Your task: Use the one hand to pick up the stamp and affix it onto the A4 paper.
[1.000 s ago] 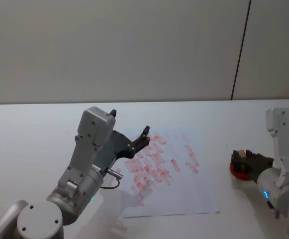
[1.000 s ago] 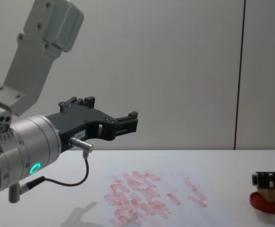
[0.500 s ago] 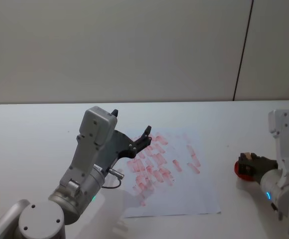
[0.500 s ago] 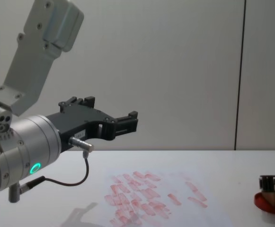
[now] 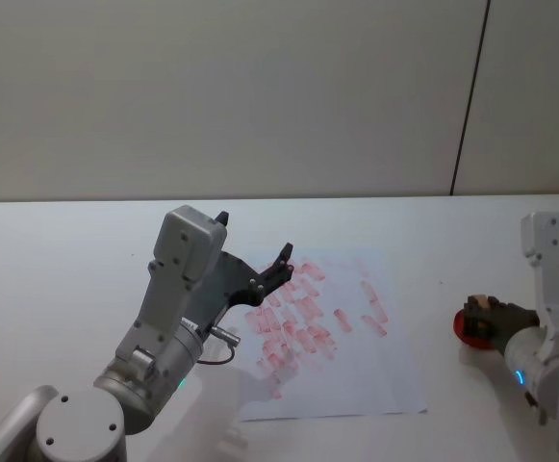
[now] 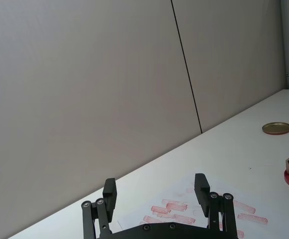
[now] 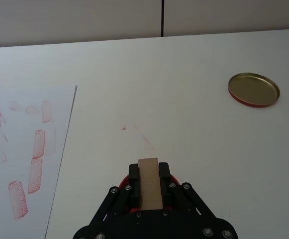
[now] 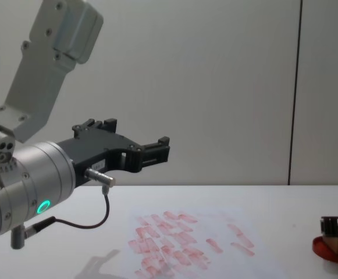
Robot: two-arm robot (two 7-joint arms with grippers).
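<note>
My right gripper [image 5: 486, 318] is at the table's right side, shut on the stamp [image 7: 149, 181], a small tan wooden block held between its black fingers. The stamp [image 8: 333, 244] stands with its lower end on the flat red ink pad [image 8: 331, 252]. The A4 paper [image 5: 356, 371], covered in red-pink stamp marks, lies in the middle of the table, well to the left of that gripper. My left gripper [image 5: 252, 237] hangs open and empty in the air above the paper's left part.
A round brass-coloured lid [image 7: 253, 89] lies on the white table beyond the ink pad [image 5: 466, 332]. The left arm's raised forearm [image 8: 35, 174] bulks large over the table's left side. Bare table lies between the paper's right edge and the pad.
The right gripper with the stamp has shifted a little to the right and lower over the ink pad. The left arm has not moved.
</note>
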